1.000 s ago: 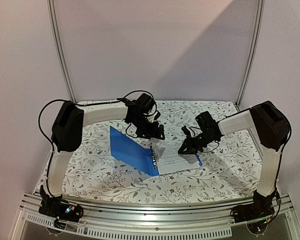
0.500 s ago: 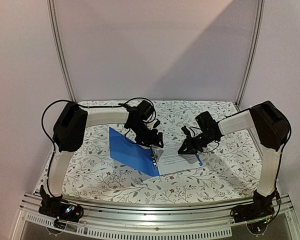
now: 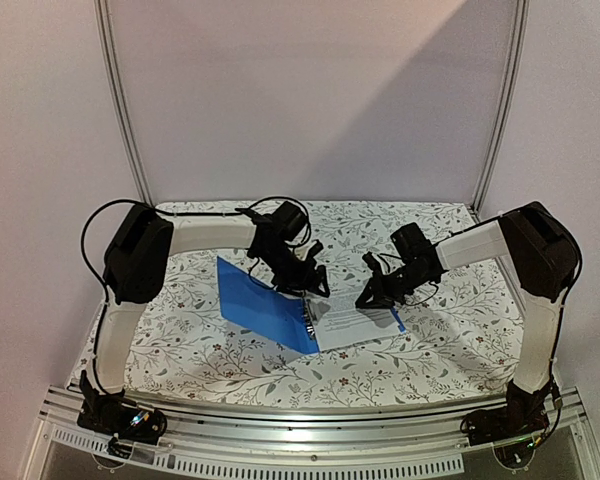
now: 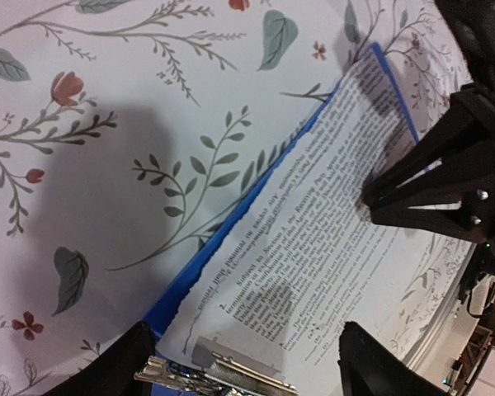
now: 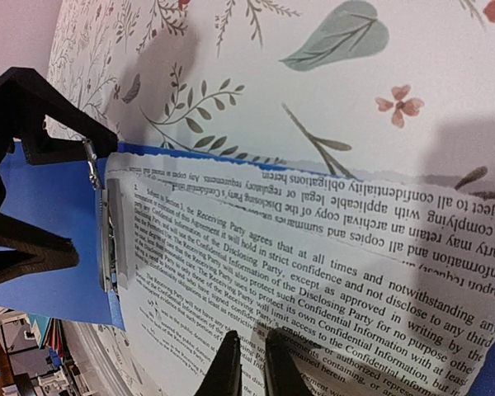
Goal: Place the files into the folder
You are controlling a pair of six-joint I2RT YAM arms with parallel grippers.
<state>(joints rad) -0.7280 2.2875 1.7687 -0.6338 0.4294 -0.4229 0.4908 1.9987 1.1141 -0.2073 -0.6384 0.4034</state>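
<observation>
Seating step: files (image 3: 355, 323) lie on the open folder (image 3: 255, 300) beneath the closed right gripper (image 3: 364, 300); left gripper (image 3: 315, 288), jaws spread, hovers above the metal clip (image 5: 113, 239), which likely needs clamping next.

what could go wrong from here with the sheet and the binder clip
1. The right hand meets the printed sheet with its narrow tips shut. Any sideways drag could wrinkle the sheet or slide it off the blue binder.
2. The left hand is open at the metal clip. It is unclear whether the sheet's edge sits under the clip, so working the clip now may miss the sheet or nick it.
</observation>
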